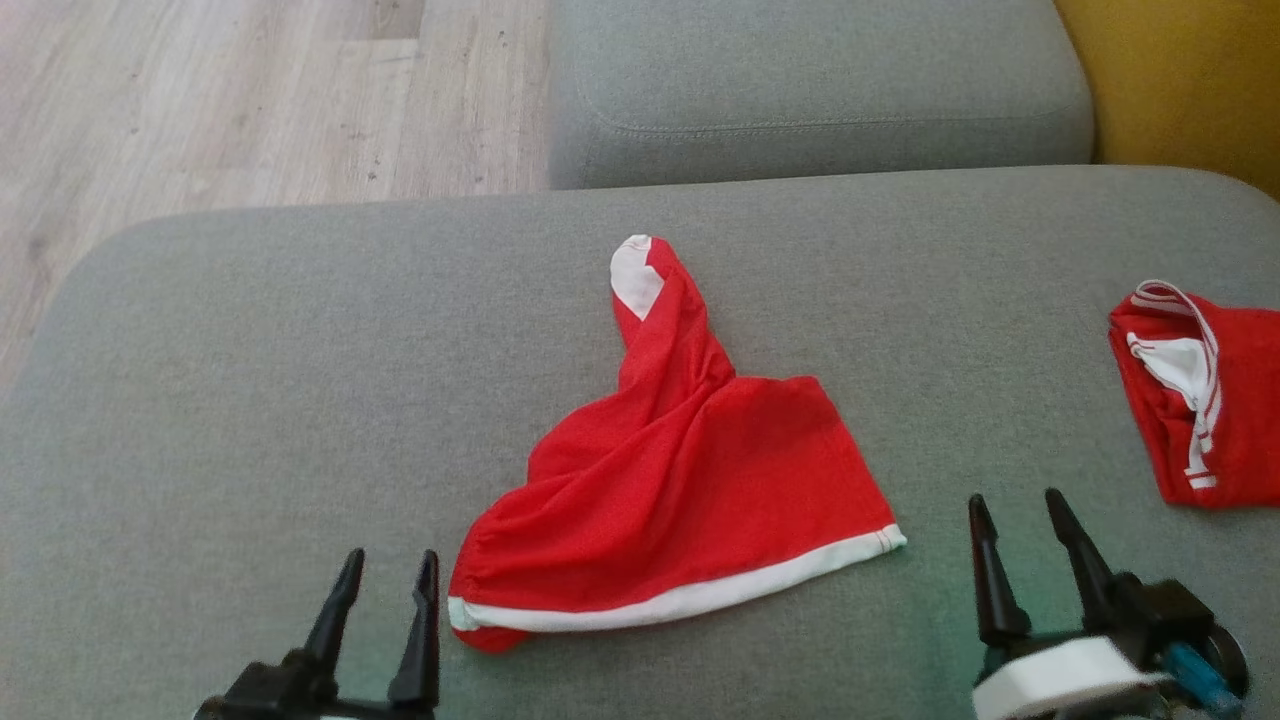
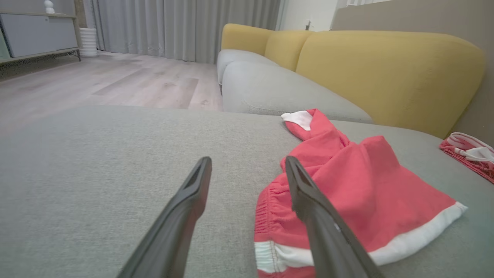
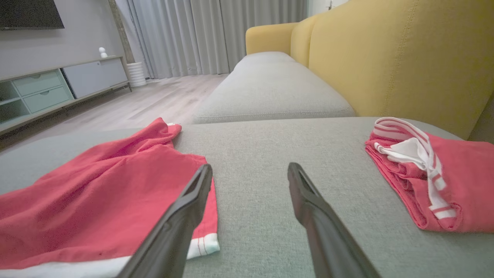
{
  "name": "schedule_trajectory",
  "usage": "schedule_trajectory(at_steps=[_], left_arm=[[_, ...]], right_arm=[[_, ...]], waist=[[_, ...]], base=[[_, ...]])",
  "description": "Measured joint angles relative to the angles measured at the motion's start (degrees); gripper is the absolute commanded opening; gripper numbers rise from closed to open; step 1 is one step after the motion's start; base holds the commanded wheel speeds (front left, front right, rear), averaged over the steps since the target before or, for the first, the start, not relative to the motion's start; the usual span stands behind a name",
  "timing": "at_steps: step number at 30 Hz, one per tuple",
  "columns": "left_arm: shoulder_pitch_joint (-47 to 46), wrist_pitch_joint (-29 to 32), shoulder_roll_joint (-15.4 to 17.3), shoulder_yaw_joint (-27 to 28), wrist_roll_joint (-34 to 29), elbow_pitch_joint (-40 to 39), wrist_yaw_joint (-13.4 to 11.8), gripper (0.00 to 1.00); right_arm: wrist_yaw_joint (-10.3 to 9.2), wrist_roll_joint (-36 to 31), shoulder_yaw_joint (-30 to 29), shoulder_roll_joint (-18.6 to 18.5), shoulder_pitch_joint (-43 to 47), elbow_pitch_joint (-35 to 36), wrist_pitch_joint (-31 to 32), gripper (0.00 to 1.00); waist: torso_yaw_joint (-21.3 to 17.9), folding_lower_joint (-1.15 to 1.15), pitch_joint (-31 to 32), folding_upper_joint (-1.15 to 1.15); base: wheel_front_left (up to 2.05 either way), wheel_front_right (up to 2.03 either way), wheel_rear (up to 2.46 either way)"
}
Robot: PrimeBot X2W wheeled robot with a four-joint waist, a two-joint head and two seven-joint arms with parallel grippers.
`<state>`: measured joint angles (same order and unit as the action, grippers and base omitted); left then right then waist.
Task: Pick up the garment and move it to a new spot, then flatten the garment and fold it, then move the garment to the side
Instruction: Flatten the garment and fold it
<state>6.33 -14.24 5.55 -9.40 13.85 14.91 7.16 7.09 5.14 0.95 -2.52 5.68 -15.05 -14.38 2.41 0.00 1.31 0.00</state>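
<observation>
1. Fingers of the left gripper (image 1: 392,556) stand spread apart with only grey upholstery between them, grasping nothing. They rise from the lower left of the head view, tips pointing up the picture.
2. Fingers of the right gripper (image 1: 1013,497) are likewise spread and hold nothing, at the lower right of the head view.
3. Between the two grippers lie the red shorts (image 1: 680,480), on the grey seat cushion (image 1: 250,400) and roughly in its middle.
4. They are crumpled rather than flat. A white band runs along the near edge, and a narrow twisted part with a white end reaches away toward the far side of the cushion.
5. The gathered near-left corner of the shorts lies just beside the left gripper's tips. In the left wrist view one finger (image 2: 308,200) overlaps the shorts (image 2: 362,181), and contact cannot be told.
6. The white-banded near-right corner lies near the right gripper but apart from it. The right wrist view shows the shorts (image 3: 96,200) to the left of its fingers.
7. A second red garment (image 1: 1200,400), bunched and trimmed with white stripes, sits at the cushion's right edge, well apart from the shorts.
8. Another grey cushion (image 1: 820,90) adjoins the far side, with a yellow backrest (image 1: 1180,80) to the right.
9. Pale wooden floor (image 1: 200,100) lies to the left.
</observation>
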Motion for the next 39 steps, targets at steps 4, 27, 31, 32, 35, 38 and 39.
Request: schedule_trajectory(at_steps=[4, 27, 31, 32, 35, 38, 39], left_arm=[[-0.03, 7.30, 4.58, -6.16, 4.80, -2.54, 0.37, 1.00], [-4.00, 23.24, 13.06, -14.61, 20.07, -3.82, 0.42, 1.00], [-4.98, 23.17, 13.24, -15.04, 20.64, -2.69, 0.42, 1.00], [-5.12, 23.17, 13.35, -15.25, 20.65, -2.41, 0.42, 1.00], [-5.19, 22.80, 13.46, -15.68, 21.73, -1.59, 0.42, 1.00], [-5.47, 22.73, 13.46, -16.67, 22.93, -0.66, 0.42, 1.00], [-5.76, 22.73, 13.45, -16.93, 23.49, -0.49, 0.42, 1.00]], right_arm=[[0.00, 2.61, 4.27, -2.00, -2.88, 0.00, 4.64, 1.00], [0.00, 7.92, 16.15, -5.21, -15.37, -13.35, 22.61, 1.00], [0.00, 8.01, 17.18, -5.21, -16.41, -14.67, 21.48, 1.00], [0.00, 8.06, 17.36, -5.21, -16.65, -15.02, 21.35, 1.00], [0.00, 8.59, 17.94, -5.21, -17.30, -15.73, 20.97, 1.00], [0.00, 9.35, 18.78, -5.22, -18.00, -16.60, 20.65, 1.00], [0.00, 9.66, 18.97, -5.22, -18.19, -16.81, 20.65, 1.00]], waist=[[-0.21, 0.00, -0.10, 0.00], [-0.78, 0.01, -7.78, 0.00], [-0.85, 0.01, -8.21, 0.00], [-0.89, 0.00, -8.27, 0.00], [-1.10, 0.00, -8.31, 0.00], [-1.31, 0.00, -8.28, 0.00], [-1.37, 0.00, -8.29, 0.00]], base=[[0.00, 0.00, 0.00], [0.00, 0.00, 0.00], [0.00, 0.00, 0.00], [0.00, 0.00, 0.00], [0.00, 0.00, 0.00], [0.00, 0.00, 0.00], [0.00, 0.00, 0.00]])
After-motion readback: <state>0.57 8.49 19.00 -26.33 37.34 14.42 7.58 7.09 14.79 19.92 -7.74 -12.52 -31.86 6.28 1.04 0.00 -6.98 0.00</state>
